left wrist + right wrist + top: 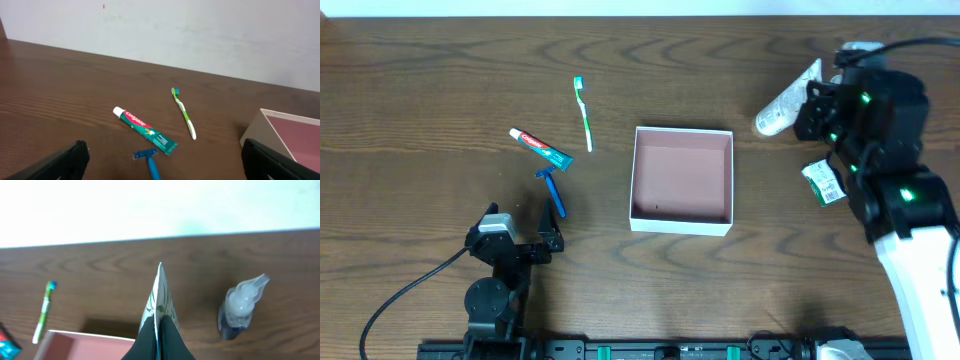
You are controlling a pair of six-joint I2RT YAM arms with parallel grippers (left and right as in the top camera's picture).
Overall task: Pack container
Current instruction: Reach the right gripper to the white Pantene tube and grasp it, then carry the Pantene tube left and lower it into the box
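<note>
The container point(632, 175), a shallow square box with white walls and a pinkish inside, sits mid-table with nothing in it; its rim also shows in the left wrist view point(260, 122) and the right wrist view point(75, 336). My right gripper point(159, 322) is shut on a whitish squeeze tube point(160, 292), held edge-on above the table right of the container. From overhead the tube point(825, 183) pokes out from under the right arm, and the fingers are hidden. My left gripper point(167, 160) point(518, 238) stands open low over the table, holding nothing.
A green toothbrush point(584, 113) point(184, 112), a toothpaste tube point(541, 148) point(145, 130) and a blue razor point(553, 190) point(150, 162) lie left of the container. A clear bottle point(780, 112) point(240, 305) stands at the back right, close to the right arm.
</note>
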